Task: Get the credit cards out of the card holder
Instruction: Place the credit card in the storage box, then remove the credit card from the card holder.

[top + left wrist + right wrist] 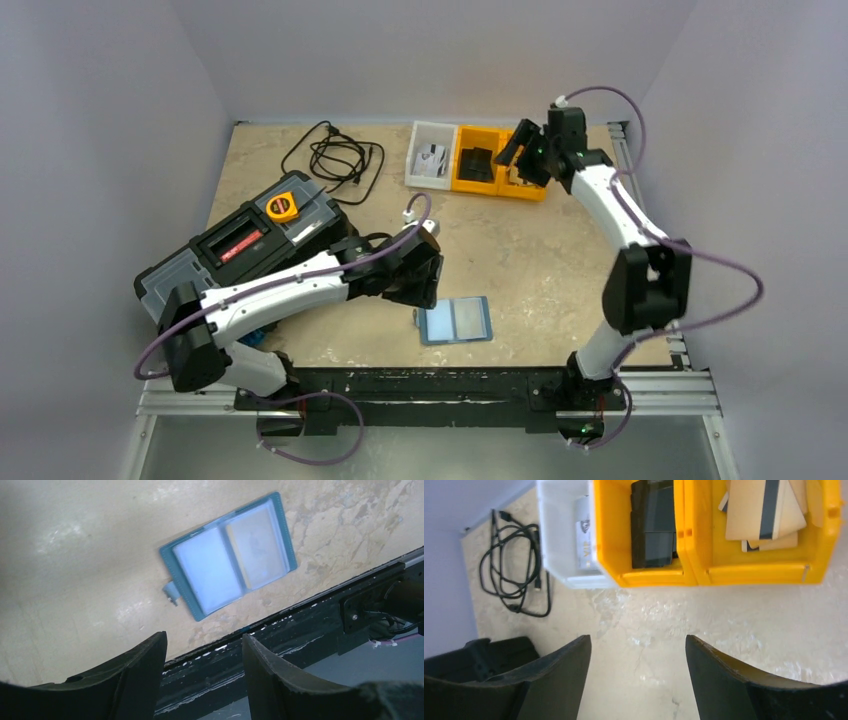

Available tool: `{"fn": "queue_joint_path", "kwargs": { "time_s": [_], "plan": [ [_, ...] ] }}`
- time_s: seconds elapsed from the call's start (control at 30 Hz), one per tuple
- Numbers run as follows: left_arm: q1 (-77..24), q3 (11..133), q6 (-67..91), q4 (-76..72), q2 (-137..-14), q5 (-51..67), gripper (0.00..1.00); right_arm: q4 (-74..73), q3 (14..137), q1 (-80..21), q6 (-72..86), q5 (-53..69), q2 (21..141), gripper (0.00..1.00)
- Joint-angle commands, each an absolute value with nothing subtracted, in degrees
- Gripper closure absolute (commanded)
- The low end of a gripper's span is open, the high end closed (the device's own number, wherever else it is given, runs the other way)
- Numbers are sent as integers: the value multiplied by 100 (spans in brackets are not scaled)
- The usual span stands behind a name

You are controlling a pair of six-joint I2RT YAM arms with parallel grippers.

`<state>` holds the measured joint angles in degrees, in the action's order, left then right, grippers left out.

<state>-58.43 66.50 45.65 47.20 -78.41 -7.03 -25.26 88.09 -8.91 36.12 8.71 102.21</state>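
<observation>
The card holder (455, 321) lies open and flat near the table's front edge. In the left wrist view the card holder (230, 555) shows a pale left pocket and a tan-looking card (257, 540) under the clear right pocket. My left gripper (418, 290) hovers just left of it, open and empty, also seen in its wrist view (204, 642). My right gripper (517, 165) is open and empty over the bins at the back; its wrist view (638, 642) shows bare table between the fingers. Loose credit cards lie in the bins: tan striped (764, 515), black (654, 525), white (584, 535).
A white bin (432, 155) and two yellow bins (478, 160) stand in a row at the back. A large black toolbox (240, 245) sits at the left under my left arm. A coiled black cable (335, 155) lies at the back left. A black rail (300, 625) runs along the near edge.
</observation>
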Motion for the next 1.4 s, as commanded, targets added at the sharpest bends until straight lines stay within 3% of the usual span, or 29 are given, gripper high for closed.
{"fn": "queue_joint_path", "kwargs": {
  "time_s": [0.0,0.23,0.37,1.17,1.3,1.37],
  "plan": [
    [-6218,7208,4466,4394,-8432,-865,43,-2116,7164,-910,3821,1002,8603,30],
    [-6630,7946,4496,4135,-9715,-889,44,-2055,4888,-976,4051,1186,6581,30],
    [-6687,8017,4622,3824,-10280,-769,47,-2203,4327,-976,4070,1204,5998,31],
    [-6996,9123,4607,4951,-12093,-1497,51,-2581,3611,-983,3965,949,5252,32],
    [-6996,8914,4665,4766,-12066,-1425,61,-2605,3497,-976,3981,948,5184,32],
    [-6988,8842,4675,4726,-12008,-1444,74,-2618,3409,-979,3973,962,5162,32]
  ]
}}
